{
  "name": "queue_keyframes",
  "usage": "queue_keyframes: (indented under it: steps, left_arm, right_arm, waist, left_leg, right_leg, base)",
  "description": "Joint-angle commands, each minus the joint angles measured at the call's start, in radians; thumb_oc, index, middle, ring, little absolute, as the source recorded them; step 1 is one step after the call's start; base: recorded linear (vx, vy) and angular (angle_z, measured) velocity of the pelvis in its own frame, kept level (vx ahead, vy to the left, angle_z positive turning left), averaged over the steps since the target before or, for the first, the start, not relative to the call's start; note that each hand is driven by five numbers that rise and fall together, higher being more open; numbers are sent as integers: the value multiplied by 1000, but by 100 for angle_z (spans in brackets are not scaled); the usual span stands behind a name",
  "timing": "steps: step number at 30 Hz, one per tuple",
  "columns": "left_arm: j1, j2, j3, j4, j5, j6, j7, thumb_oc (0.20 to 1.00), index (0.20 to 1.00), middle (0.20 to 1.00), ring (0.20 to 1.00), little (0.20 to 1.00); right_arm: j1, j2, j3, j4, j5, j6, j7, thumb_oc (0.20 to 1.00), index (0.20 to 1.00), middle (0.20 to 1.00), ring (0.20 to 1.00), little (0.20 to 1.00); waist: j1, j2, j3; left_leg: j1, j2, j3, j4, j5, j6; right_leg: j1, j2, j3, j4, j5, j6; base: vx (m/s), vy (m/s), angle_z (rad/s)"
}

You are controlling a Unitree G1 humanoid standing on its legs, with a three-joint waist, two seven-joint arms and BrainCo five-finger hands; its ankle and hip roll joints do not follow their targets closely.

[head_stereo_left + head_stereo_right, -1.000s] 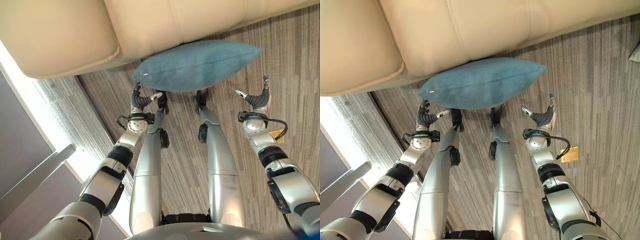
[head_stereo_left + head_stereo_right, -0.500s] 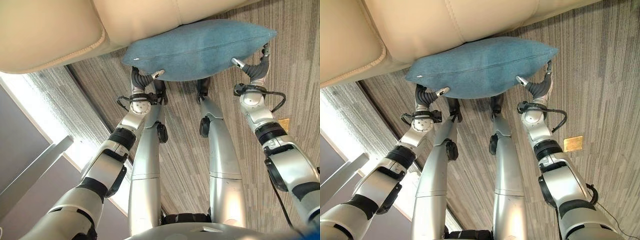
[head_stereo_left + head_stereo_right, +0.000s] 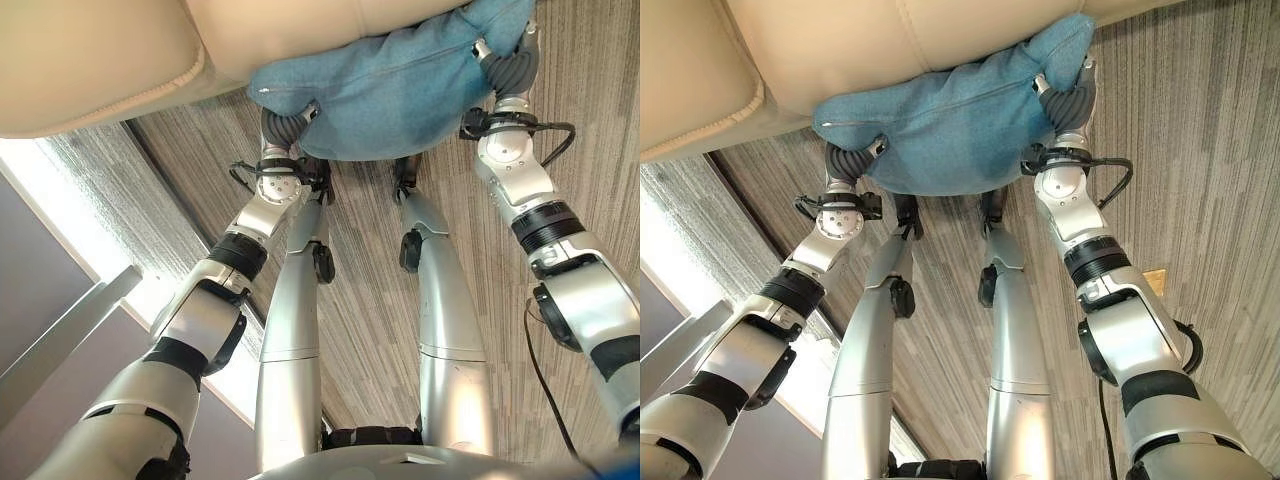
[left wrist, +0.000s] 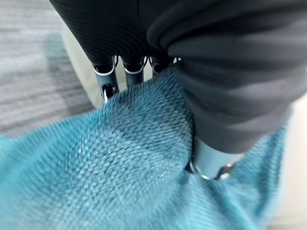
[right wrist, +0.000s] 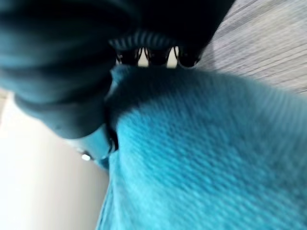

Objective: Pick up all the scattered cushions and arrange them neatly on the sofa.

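Note:
A blue cushion (image 3: 390,90) stands bunched between my two hands, close against the front edge of the cream sofa (image 3: 100,60). My left hand (image 3: 285,128) grips its left end and my right hand (image 3: 505,65) grips its raised right end. In the left wrist view the fingers (image 4: 106,81) reach behind the blue weave (image 4: 120,182) while the thumb presses its front. The right wrist view shows the same pinch on the cushion (image 5: 206,158). The cushion's right corner is higher than its left.
Grey striped carpet (image 3: 370,300) covers the floor below the cushion. A bright pale strip (image 3: 90,230) runs along the left, with a grey piece of furniture (image 3: 50,350) at the lower left. A small brass floor plate (image 3: 1155,280) lies to the right.
Both hands have closed in on the cushion's ends and taken hold. The cushion has been pushed toward the sofa and crumpled, its right end highest.

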Motion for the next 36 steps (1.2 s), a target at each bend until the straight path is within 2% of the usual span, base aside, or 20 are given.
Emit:
queue_keyframes:
  steps: [1,9,11,12,14,15,16,20,22,24,25,30,31,32,33,35,36]
  left_arm:
    - [2,-66,23,-130,2,-142,-5,200,200,200,200,200]
    - [257,-81,37,-314,28,-133,-93,200,200,200,200,200]
    - [371,-82,36,-380,21,-136,-132,200,200,200,200,200]
    - [447,-79,33,-423,12,-137,-162,200,200,200,200,200]
    - [527,-52,23,-468,10,-138,-192,200,200,200,200,200]
    - [529,-52,22,-469,10,-137,-192,200,200,200,200,200]
    - [588,-30,22,-519,7,-144,-217,200,200,200,200,200]
    - [712,2,12,-587,-10,-158,-251,200,200,200,200,200]
    - [758,18,8,-601,-16,-158,-261,200,200,200,200,200]
    - [769,19,9,-599,-14,-156,-261,200,200,200,200,200]
    - [787,22,13,-599,-9,-156,-261,200,200,200,200,200]
    - [853,18,34,-596,-20,-150,-270,200,200,200,200,200]
    - [863,12,31,-595,-19,-146,-267,200,200,200,200,200]
    - [871,8,32,-594,-18,-144,-267,200,200,200,200,200]
    - [882,10,34,-597,-9,-137,-270,200,200,200,200,200]
    - [890,14,43,-610,11,-126,-276,200,200,200,200,200]
    - [894,15,49,-617,17,-125,-275,200,200,200,200,200]
  right_arm:
    - [113,48,-2,-142,-92,-105,22,200,200,200,200,200]
    - [422,68,-115,-330,-153,-121,64,200,200,200,200,200]
    - [546,82,-144,-422,-161,-128,92,200,200,200,200,200]
    - [628,93,-153,-477,-170,-131,114,200,200,200,200,200]
    - [720,83,-165,-537,-190,-130,139,200,200,200,200,200]
    - [721,84,-165,-538,-190,-130,139,200,200,200,200,200]
    - [786,71,-168,-590,-211,-131,156,200,200,200,200,200]
    - [928,52,-166,-681,-253,-131,187,200,200,200,200,200]
    - [987,59,-160,-708,-245,-131,203,200,200,200,200,200]
    - [1004,62,-157,-712,-240,-131,211,200,200,200,200,200]
    - [1028,61,-151,-711,-236,-132,219,200,200,200,200,200]
    - [1075,48,-151,-725,-247,-123,240,200,200,200,200,200]
    - [1083,47,-151,-727,-252,-120,237,200,200,200,200,200]
    - [1088,49,-157,-726,-255,-118,239,200,200,200,200,200]
    - [1102,51,-172,-724,-262,-110,236,200,200,200,200,200]
    - [1109,63,-185,-725,-263,-107,228,200,200,200,200,200]
    - [1108,67,-185,-725,-264,-107,228,200,200,200,200,200]
  waist:
    - [15,14,-186]
    - [21,18,-229]
    - [19,17,-246]
    - [19,13,-255]
    - [17,10,-262]
    - [16,10,-259]
    - [18,4,-267]
    - [12,-6,-279]
    - [7,-14,-295]
    - [4,-17,-300]
    - [3,-26,-309]
    - [13,-50,-344]
    - [27,-54,-339]
    - [28,-59,-350]
    - [28,-64,-366]
    - [42,-63,-380]
    - [45,-63,-387]
  left_leg:
    - [-60,31,-101,65,-143,-19]
    - [177,23,-108,-77,-112,-58]
    - [289,22,-110,-130,-99,-70]
    - [345,19,-103,-144,-70,-67]
    - [441,21,-106,-166,-74,-68]
    - [447,21,-107,-168,-73,-68]
    - [524,25,-108,-186,-76,-70]
    - [726,36,-100,-235,-80,-77]
    - [814,57,-100,-246,-82,-86]
    - [838,62,-98,-244,-79,-92]
    - [878,78,-95,-222,-85,-102]
    - [901,82,-132,-98,-81,-97]
    - [898,34,-180,-63,-106,-87]
    - [894,6,-196,-77,-121,-81]
    - [889,-16,-190,-100,-146,-72]
    - [887,-67,-195,-138,-148,-60]
    - [903,-72,-201,-153,-148,-58]
  right_leg:
    - [12,-25,-1,-67,-52,107]
    - [243,-30,-44,-202,-42,115]
    - [358,-26,-61,-270,-34,117]
    - [423,-28,-82,-305,-6,111]
    - [524,-26,-95,-337,-8,111]
    - [529,-25,-95,-339,-8,111]
    - [618,-21,-103,-368,-13,113]
    - [834,2,-122,-425,-31,113]
    - [941,26,-123,-457,-50,108]
    - [978,35,-121,-474,-51,105]
    - [1045,58,-115,-496,-71,91]
    - [1144,80,-94,-517,-84,71]
    - [1167,82,-76,-521,-87,69]
    - [1173,79,-73,-527,-82,73]
    - [1192,70,-71,-537,-83,83]
    - [1210,84,-40,-539,-77,93]
    - [1218,88,-26,-543,-78,98]
  base:
    - [37,-70,3]
    - [9,-55,4]
    - [-8,-80,4]
    - [-44,-48,4]
    - [3,-48,9]
    - [76,-58,10]
    - [94,-46,6]
    - [148,-87,3]
    - [118,-112,13]
    - [77,-118,7]
    - [95,-156,2]
    - [92,-83,4]
    - [57,6,-26]
    - [137,32,-26]
    - [174,53,-22]
    - [209,130,-21]
    - [261,197,-71]
